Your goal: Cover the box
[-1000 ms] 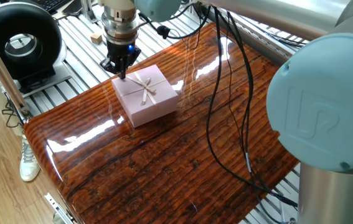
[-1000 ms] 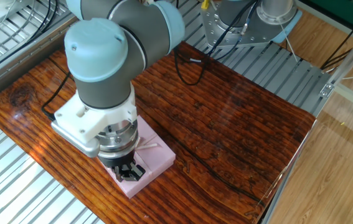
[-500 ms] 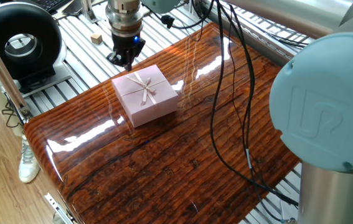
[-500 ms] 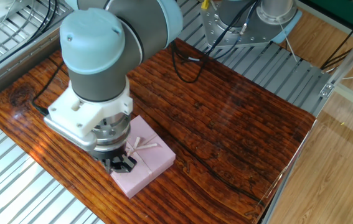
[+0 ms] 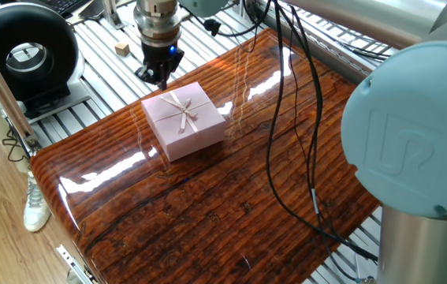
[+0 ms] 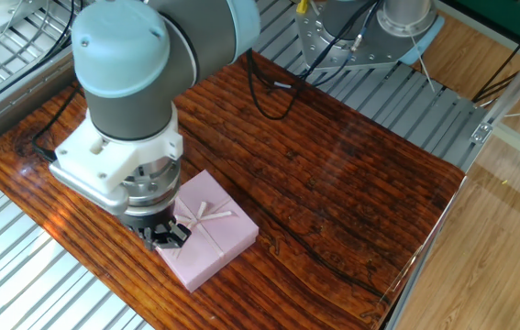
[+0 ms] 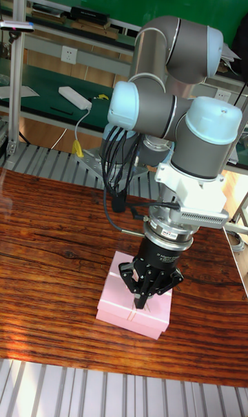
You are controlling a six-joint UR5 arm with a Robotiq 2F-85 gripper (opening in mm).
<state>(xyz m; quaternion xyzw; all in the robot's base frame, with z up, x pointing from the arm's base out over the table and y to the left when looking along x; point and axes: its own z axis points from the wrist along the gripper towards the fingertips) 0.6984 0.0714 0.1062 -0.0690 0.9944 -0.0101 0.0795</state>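
- One fixed view: the gripper (image 5: 158, 76) hangs just past the lid's far edge, its jaws drawn near together on nothing, so the one box (image 5: 189, 142) on the bench (image 5: 207, 205) looks covered.
- The other fixed view: one gripper (image 6: 161, 235), shifted aside beside the bow (image 6: 206, 215).
- Tall fixed view: one gripper (image 7: 142, 294) above one lidded box (image 7: 131, 315).

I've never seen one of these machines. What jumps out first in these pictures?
The big pale blue and grey robot arm dominates, bending down over the glossy reddish-brown wooden table. Under it sits a small square pale pink gift box, closed, its lid tied with a ribbon bow. The black gripper hangs just past the box's far edge, holding nothing.
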